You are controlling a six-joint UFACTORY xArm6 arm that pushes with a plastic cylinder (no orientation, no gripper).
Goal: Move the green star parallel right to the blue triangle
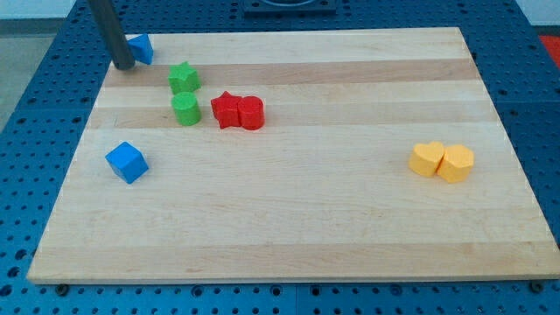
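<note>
The green star (183, 77) lies near the view's top left on the wooden board (289, 210). The blue triangle (142, 48) sits at the board's top left corner, up and left of the star. My tip (124, 65) rests just left of and below the blue triangle, touching or nearly touching it, and left of the green star with a gap between. A green round block (185, 109) stands just below the star.
A red star (227, 109) and a red round block (250, 113) touch each other right of the green round block. A blue cube (127, 162) lies at the left. A yellow heart (427, 159) and a yellow hexagon (456, 164) sit together at the right.
</note>
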